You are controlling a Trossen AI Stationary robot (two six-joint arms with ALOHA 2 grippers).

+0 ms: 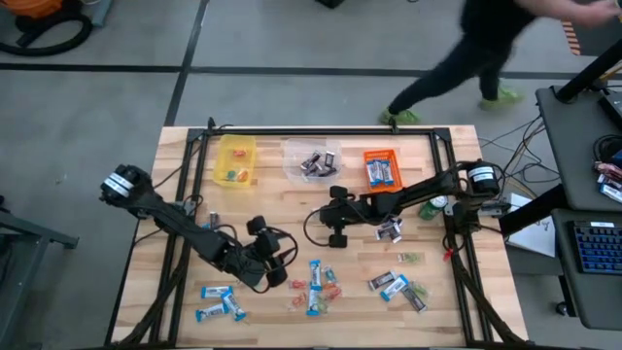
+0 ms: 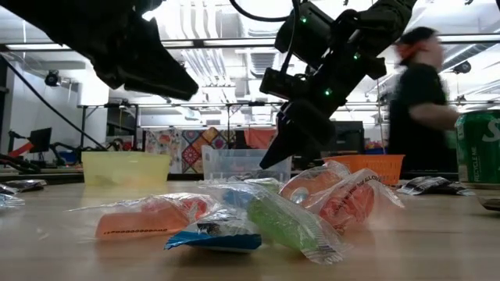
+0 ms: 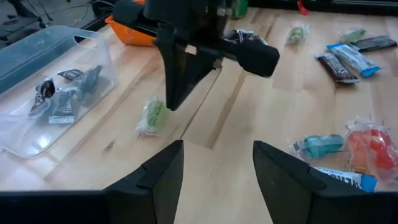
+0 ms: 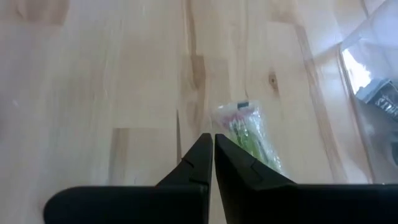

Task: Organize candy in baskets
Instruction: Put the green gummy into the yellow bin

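Closest to the low camera, a heap of wrapped candy [image 2: 258,215] in orange, green and blue lies on the wooden table [image 1: 292,209], near the middle of its front edge. More blue-and-white bars [image 1: 219,301] sit toward the front left corner, and another [image 1: 397,286] toward the front right.

Along the back edge stand three baskets in a row: the yellow basket [image 1: 234,160] with a few small sweets, the clear basket [image 1: 311,160] holding dark wrapped pieces, and the orange basket [image 1: 382,169] holding blue-and-white bars.

Over the table's middle, the right gripper [image 1: 333,222] points down with its fingers pressed together, just beside a green candy [image 4: 244,132] lying on the wood. It holds nothing.

Left of centre, toward the front, the left gripper [image 1: 275,264] hovers with its fingers [image 3: 163,175] spread apart and empty.

Beyond the back edge, a person [image 1: 481,49] in dark clothes is on the floor.
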